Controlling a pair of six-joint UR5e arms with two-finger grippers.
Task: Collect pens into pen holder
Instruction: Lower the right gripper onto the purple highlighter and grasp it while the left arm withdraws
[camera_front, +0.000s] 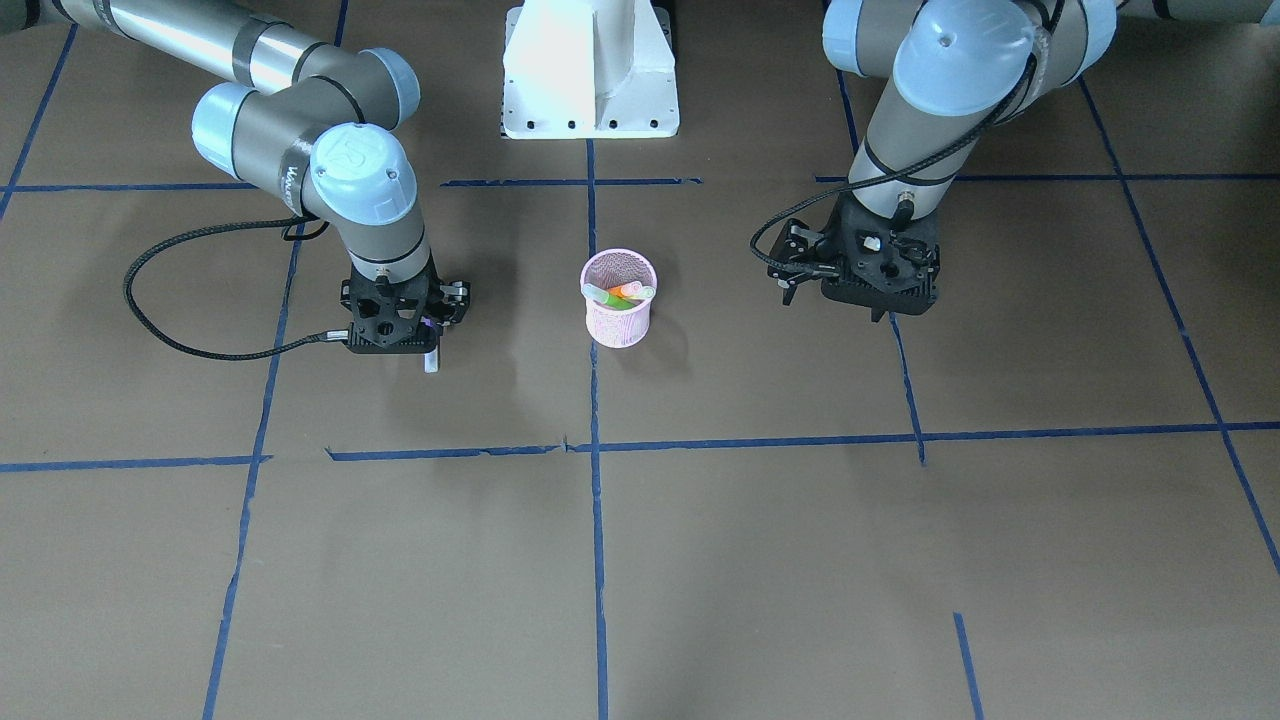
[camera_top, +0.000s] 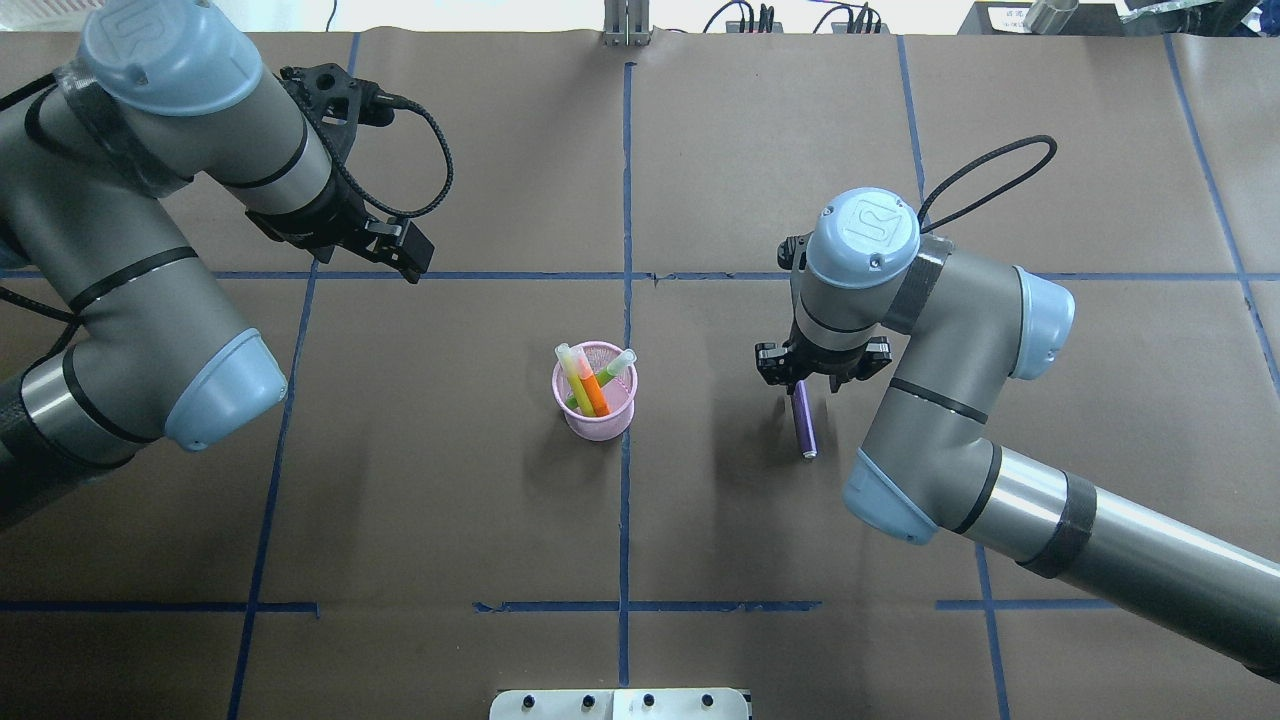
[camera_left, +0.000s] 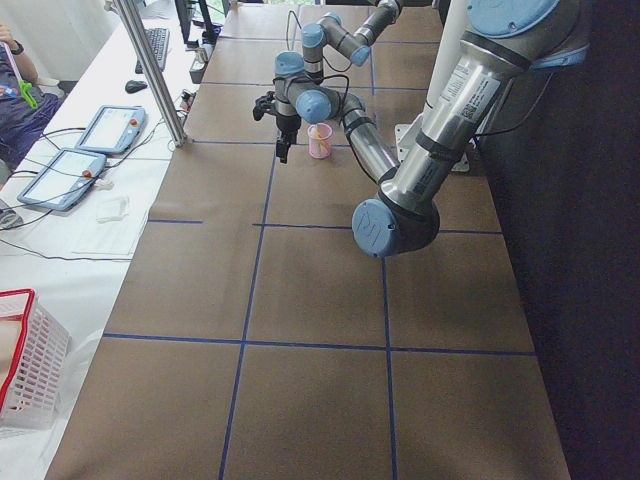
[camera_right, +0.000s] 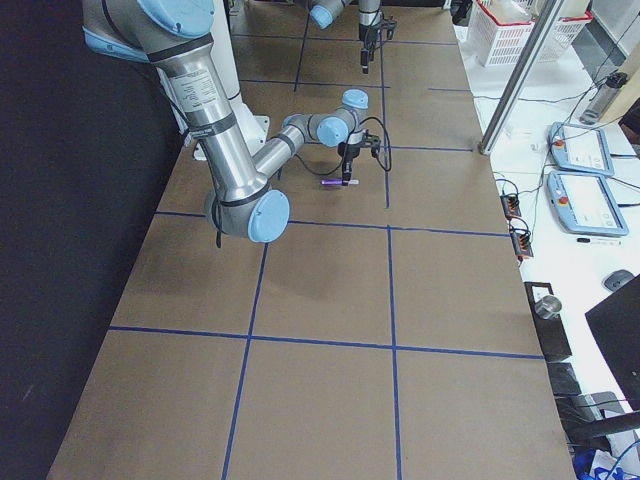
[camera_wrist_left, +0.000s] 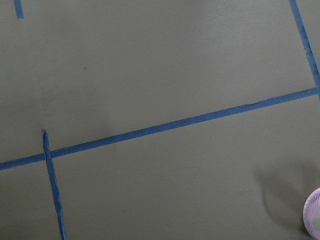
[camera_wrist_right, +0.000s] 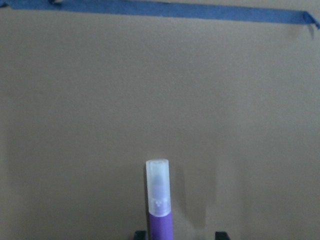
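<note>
pink pen holder (camera_top: 597, 425) stands on the brown surface (camera_top: 700, 520) with the orange pen (camera_top: 596, 396) and green pen (camera_top: 610, 376) leaning inside it, caps poking past the rim. purple pen (camera_top: 804, 420) lies flat, well off to the holder's side on the robot's right. right end effector (camera_top: 801, 380) sits low over it, fingers spread either side of the barrel. left end effector (camera_top: 408, 250) hangs off the holder's other side, spread wide open.

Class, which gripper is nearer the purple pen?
Right. The right gripper sits over the purple pen's end; the left gripper is far off, beyond the pen holder.
</note>
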